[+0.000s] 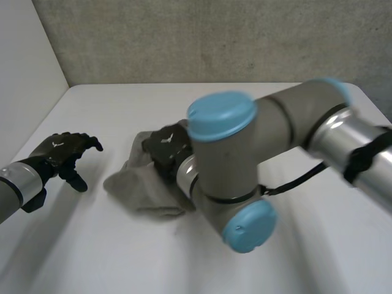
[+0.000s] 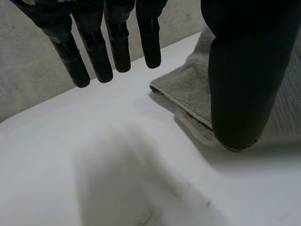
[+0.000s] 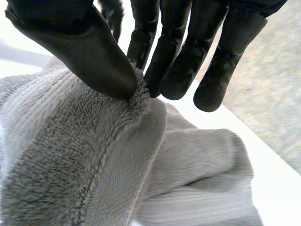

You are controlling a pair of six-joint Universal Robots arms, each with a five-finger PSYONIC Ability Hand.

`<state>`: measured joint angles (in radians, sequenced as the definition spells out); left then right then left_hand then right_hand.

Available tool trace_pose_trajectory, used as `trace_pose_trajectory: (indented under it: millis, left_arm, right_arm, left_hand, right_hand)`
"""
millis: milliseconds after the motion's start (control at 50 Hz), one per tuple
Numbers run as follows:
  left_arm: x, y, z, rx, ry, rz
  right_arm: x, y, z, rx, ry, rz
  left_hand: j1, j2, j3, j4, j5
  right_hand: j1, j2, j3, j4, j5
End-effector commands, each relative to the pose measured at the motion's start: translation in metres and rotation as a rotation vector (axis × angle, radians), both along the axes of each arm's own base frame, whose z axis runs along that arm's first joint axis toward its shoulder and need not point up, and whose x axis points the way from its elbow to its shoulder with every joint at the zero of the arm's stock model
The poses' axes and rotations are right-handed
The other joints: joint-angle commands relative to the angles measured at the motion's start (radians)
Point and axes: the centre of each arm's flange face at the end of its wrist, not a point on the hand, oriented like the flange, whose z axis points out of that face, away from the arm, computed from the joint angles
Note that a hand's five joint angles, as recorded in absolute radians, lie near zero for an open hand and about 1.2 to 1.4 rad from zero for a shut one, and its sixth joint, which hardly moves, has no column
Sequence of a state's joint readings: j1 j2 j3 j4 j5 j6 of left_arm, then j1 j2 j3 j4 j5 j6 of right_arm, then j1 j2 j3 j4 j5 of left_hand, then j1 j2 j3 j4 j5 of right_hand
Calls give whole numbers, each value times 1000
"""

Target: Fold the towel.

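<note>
From the head view we see the grey towel (image 1: 144, 190) lying crumpled on the white table (image 1: 122, 110). The right hand (image 1: 164, 149) is on the towel's far part, and the left hand (image 1: 64, 153) hangs over bare table, well apart from the cloth. The right arm (image 1: 245, 153) crosses in front and covers the right side of the towel and much of the right hand, so from there we cannot read its grip.

The right wrist view settles it. There the right hand (image 3: 89, 52) pinches a raised ridge of the towel (image 3: 94, 155) between thumb and fingers, and the cloth falls away in soft folds below the palm.

In its own wrist view the left hand (image 2: 99, 56) has its fingers straight and set apart from the thumb, with nothing between them. A hemmed corner of the towel (image 2: 188, 89) lies beyond the thumb, with two layers showing at its edge. The thumb hides the cloth behind it, so we cannot make out how far that corner runs.
</note>
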<state>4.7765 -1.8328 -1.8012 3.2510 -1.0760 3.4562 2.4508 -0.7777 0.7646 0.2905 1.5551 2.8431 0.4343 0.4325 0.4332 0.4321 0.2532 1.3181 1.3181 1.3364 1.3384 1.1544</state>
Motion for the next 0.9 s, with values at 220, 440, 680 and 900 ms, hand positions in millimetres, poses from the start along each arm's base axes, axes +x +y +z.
trace_pose_trajectory:
  millis: [220, 440, 680, 900]
  left_arm:
    - [-40, 21, 2, -31, 7, -128]
    - [-98, 29, -4, -136, 15, -226]
    - [-125, 26, -37, -48, -17, -260]
    - [-135, 28, -43, -40, -10, -283]
  right_arm:
    - [-120, -24, 46, -3, 3, -95]
    - [-177, -26, 28, 66, 36, -134]
    - [-231, -64, 20, -3, 71, -312]
    - [-250, -79, 16, 3, 69, -378]
  left_hand:
    - [2, 4, 3, 5, 9]
    - [-15, -13, -14, -13, -9]
    - [32, 34, 33, 34, 38]
    - [49, 51, 50, 51, 56]
  right_hand:
    - [78, 78, 60, 58, 67]
    - [78, 78, 60, 58, 67]
    - [78, 78, 60, 58, 67]
    - [78, 78, 60, 58, 67]
